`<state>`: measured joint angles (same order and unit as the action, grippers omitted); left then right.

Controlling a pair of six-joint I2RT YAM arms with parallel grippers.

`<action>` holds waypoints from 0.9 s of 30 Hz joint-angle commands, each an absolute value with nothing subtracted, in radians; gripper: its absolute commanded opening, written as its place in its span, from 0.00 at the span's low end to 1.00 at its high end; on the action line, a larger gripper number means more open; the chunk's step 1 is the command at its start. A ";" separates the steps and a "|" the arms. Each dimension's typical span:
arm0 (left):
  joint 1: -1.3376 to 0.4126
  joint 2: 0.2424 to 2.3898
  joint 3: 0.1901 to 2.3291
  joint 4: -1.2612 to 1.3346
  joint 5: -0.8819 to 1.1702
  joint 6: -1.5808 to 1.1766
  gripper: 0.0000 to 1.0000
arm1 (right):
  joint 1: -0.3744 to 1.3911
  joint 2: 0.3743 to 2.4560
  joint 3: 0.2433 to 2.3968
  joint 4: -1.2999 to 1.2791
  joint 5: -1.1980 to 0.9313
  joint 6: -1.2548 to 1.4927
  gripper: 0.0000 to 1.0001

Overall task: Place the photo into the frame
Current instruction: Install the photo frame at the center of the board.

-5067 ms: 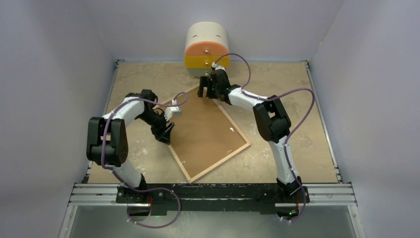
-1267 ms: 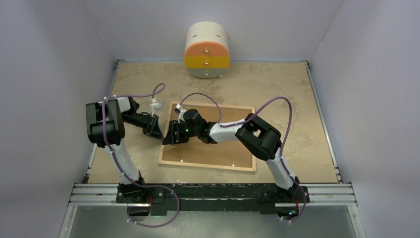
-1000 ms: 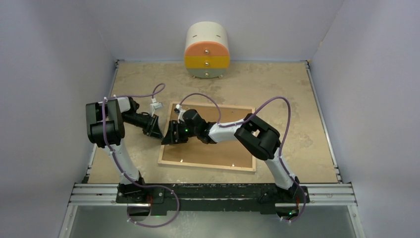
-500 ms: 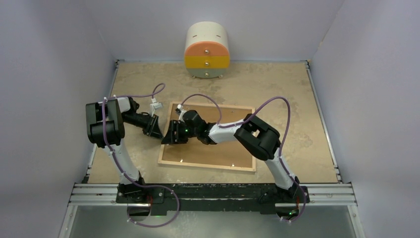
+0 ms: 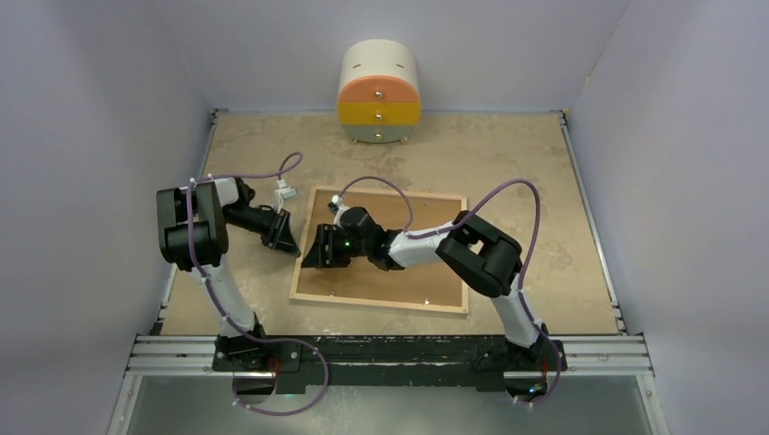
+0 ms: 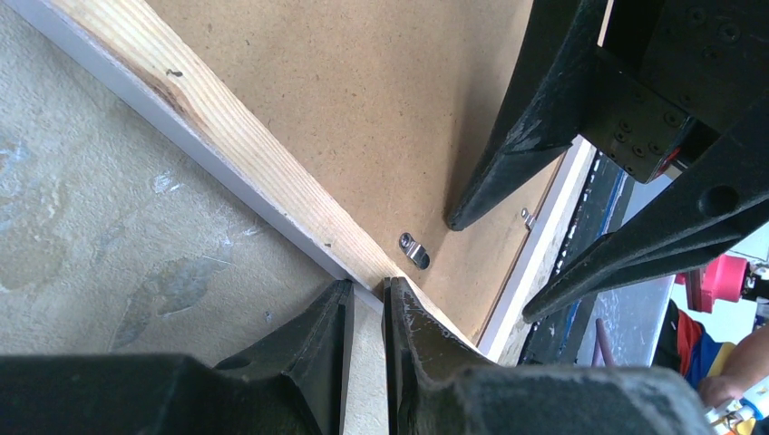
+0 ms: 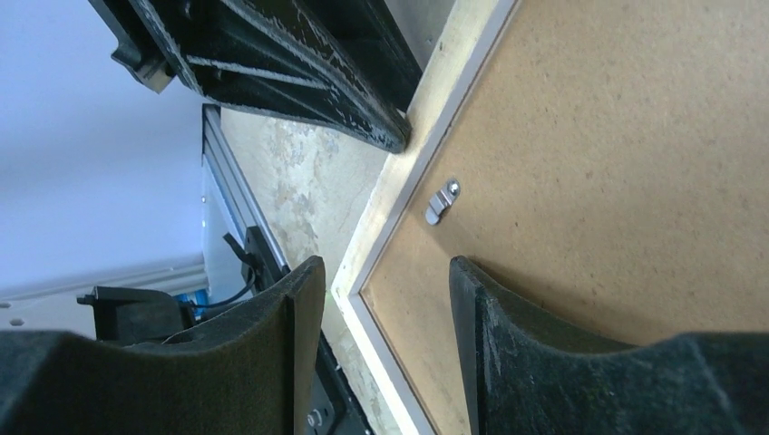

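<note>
The frame (image 5: 381,304) lies flat and face down on the table (image 5: 508,154), a little left of the middle. Its long sides run almost left to right. We see its back: a light wooden rim all around and a plain brown backing board (image 5: 426,272) inside the rim. Small metal clips sit on the board just beside the rim, and one clip (image 6: 414,249) is near the left side.

The left claw (image 5: 292,246) is low at the left side of the frame. It is closed, with only a thin slit between the two fingers. In the left wrist view its tips touch the outer edge of the wooden rim, where the white side of the frame meets the table. I cannot tell whether the tips pinch anything there.

The right claw (image 5: 310,261) reaches across the board from the right and points to the same left side, close to the left claw but apart from it. It is about half open and has hold of nothing. In the right wrist view one finger (image 7: 544,362) is above the board. The other finger (image 7: 227,344) is above the table, just outside the rim. The near left corner of the frame shows between them.

A small round chest of drawers (image 5: 379,91) stands at the far edge of the table, well apart from the frame.
</note>
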<state>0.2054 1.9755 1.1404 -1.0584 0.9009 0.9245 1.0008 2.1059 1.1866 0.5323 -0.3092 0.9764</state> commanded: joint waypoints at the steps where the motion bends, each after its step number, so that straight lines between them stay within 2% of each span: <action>1: 0.198 1.966 1.115 -0.945 0.834 0.973 0.20 | 1.003 2.156 1.242 0.502 -0.309 0.977 0.55; 16: 0.198 1.970 1.118 -0.942 0.836 0.973 0.20 | 1.006 2.226 1.306 0.510 -0.313 1.018 0.54; 27: 0.198 1.961 1.111 -0.946 0.838 0.978 0.20 | 1.006 2.215 1.277 0.537 -0.187 1.044 0.51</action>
